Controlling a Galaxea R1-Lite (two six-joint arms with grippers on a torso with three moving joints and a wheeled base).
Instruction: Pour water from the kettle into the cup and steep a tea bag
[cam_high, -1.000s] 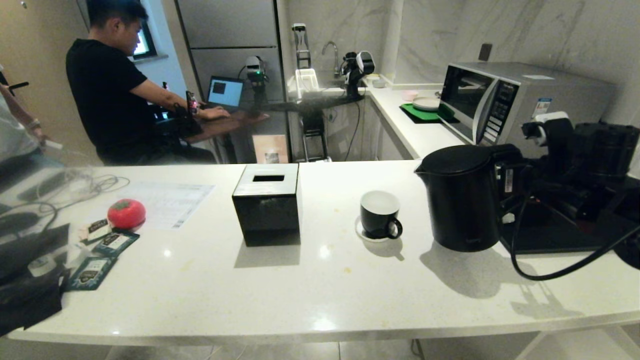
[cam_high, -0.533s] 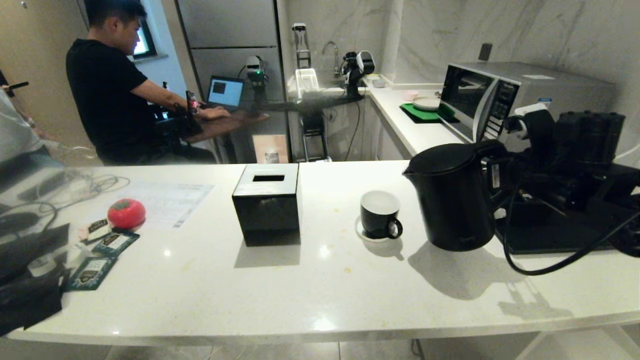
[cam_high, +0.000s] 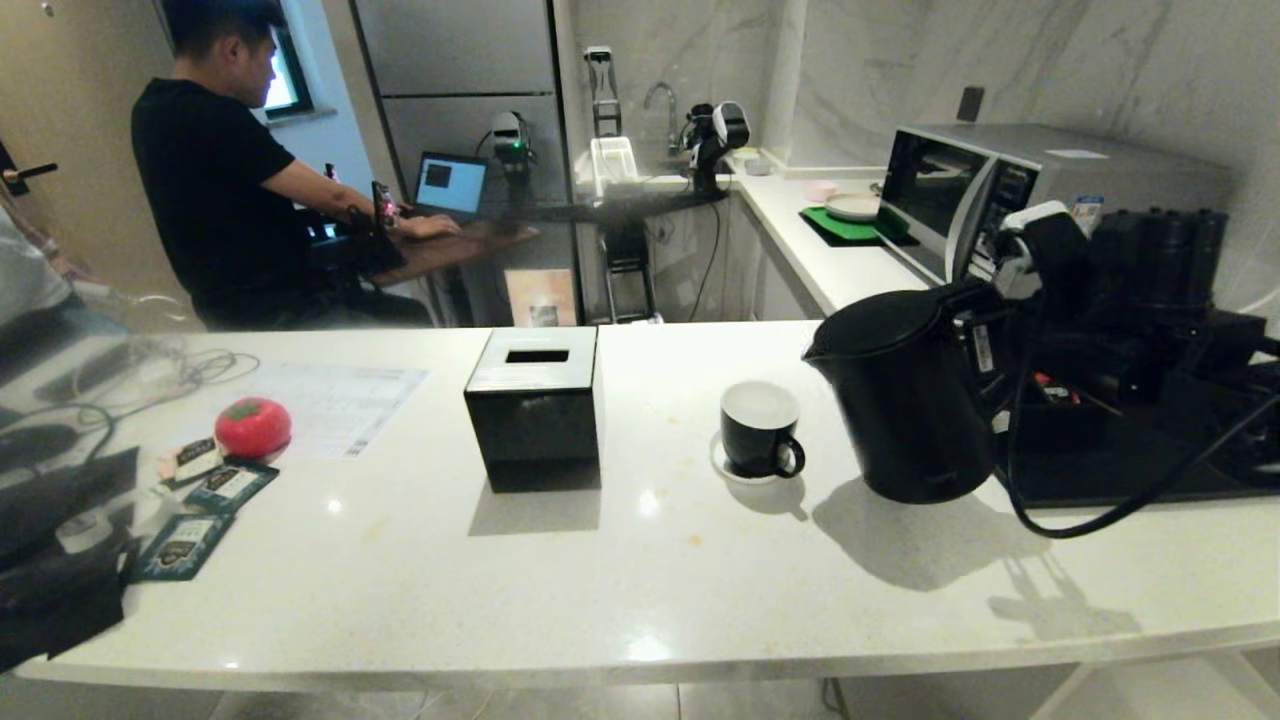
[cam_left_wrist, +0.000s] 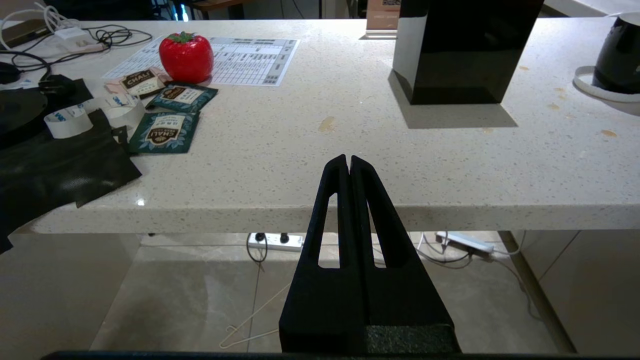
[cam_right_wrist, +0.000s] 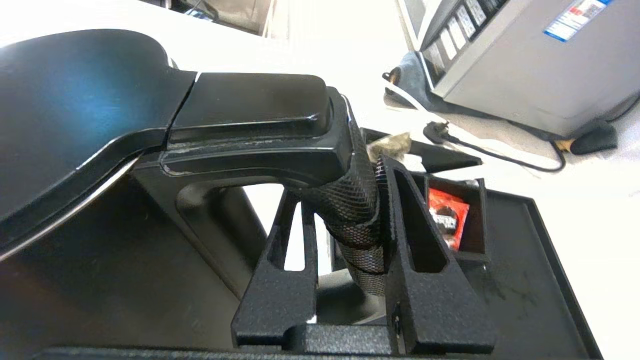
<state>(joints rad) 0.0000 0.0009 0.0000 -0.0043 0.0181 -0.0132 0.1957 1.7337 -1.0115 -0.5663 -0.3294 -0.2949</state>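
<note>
The matte black kettle (cam_high: 905, 400) stands tilted to the right of the cup, its spout leaning toward the cup. My right gripper (cam_high: 985, 325) is shut on the kettle's mesh-wrapped handle (cam_right_wrist: 350, 205); in the right wrist view the fingers (cam_right_wrist: 400, 200) clamp it from both sides. The black cup (cam_high: 760, 430) with white inside sits on its saucer (cam_high: 722, 464); no water is visible in it. Tea bag sachets (cam_high: 215, 490) lie at the counter's far left. My left gripper (cam_left_wrist: 349, 159) is shut and empty, parked at the counter's front edge.
A black cube tissue box (cam_high: 535, 415) stands left of the cup. A red tomato-shaped object (cam_high: 253, 427), a paper sheet and cables lie at the left. A black tray (cam_high: 1100, 475) and the microwave (cam_high: 1010, 195) are at the right. A person (cam_high: 215, 190) sits at a desk behind the counter.
The kettle has shifted left toward the cup and tipped spout-first. My right wrist has risen with the handle. The left arm and the cup have not moved.
</note>
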